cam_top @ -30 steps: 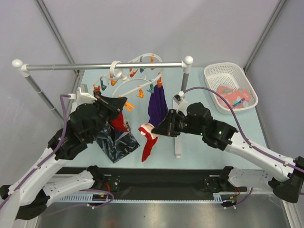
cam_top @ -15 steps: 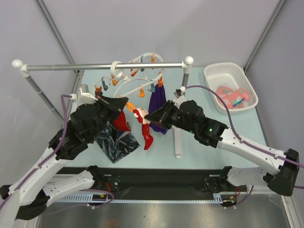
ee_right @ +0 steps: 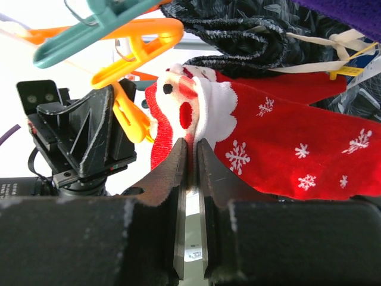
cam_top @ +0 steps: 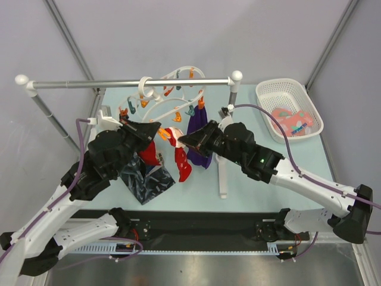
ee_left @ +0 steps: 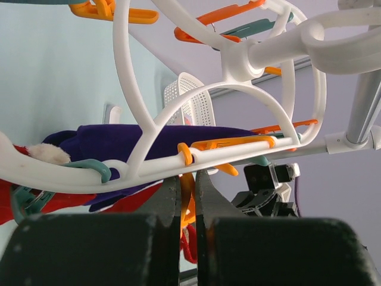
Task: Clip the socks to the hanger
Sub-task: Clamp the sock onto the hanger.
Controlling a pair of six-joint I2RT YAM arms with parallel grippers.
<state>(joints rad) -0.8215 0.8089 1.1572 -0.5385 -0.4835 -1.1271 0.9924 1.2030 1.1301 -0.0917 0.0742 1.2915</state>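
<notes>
1. The right jaws are pinched narrow on the white cuff of a red sock [ee_right: 286, 155]. It hangs in the air just beside the hanger [cam_top: 178, 102], below its rings and clear of the desk [cam_top: 250, 185].
2. The left jaws are closed narrow on the handles of an orange clothespin [ee_left: 187, 205], which dangles from the hanger's outer ring.
3. The step in hand looks like feeding the cuff into that pin. The cuff sits close to the pin's tip, but I cannot tell from the right wrist view whether the pin's mouth is gaping.
4. To do it well, the left arm should squeeze the handles fully, so the mouth opens wide before the sock arrives.
5. The right arm should bring in the cuff edge that stands proud of its jaws, pushed deep between the pin's teeth.
6. The left should release first, so the pin bites. The right should let go only after that.
7. The cuff should stay apart from the purple cloth [cam_top: 196, 128] hanging beside it, so the pin grips the sock alone.
</notes>
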